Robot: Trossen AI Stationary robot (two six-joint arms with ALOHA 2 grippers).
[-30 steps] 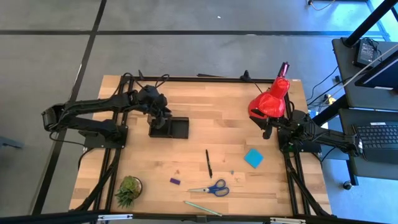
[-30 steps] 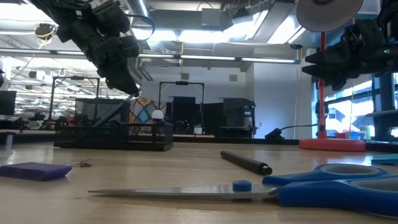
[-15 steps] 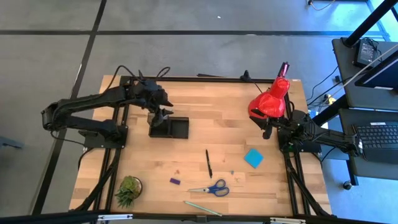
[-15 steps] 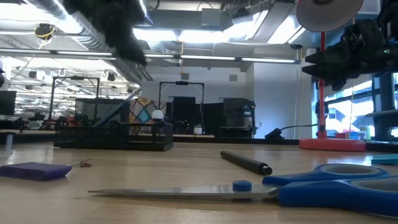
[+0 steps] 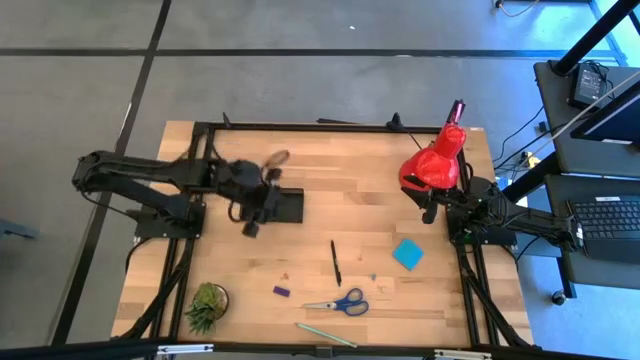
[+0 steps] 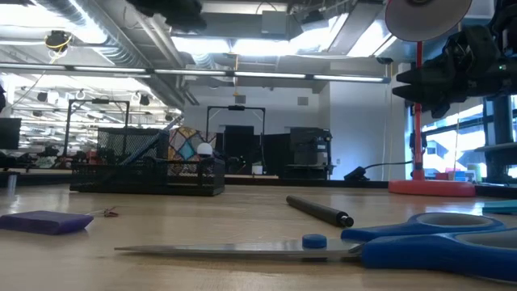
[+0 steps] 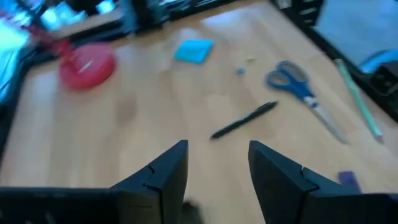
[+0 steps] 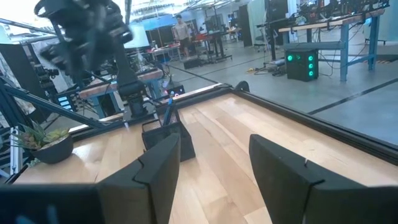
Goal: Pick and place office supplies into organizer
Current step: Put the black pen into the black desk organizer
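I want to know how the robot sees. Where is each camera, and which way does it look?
High: above, straight down on table, both arms.
Low: at tabletop height, level past scissors to organizer; right arm beside lamp.
Left wrist: over table, past open left pincer to pen.
Right wrist: across table, past open right pincer to organizer, left arm.
Shared: the organizer shows in high, low and right wrist.

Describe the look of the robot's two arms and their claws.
Both arms are dark, jointed links with black cables looping at their bases. The left claw and right claw each end in two flat, dark, angular fingers. No markings are visible.
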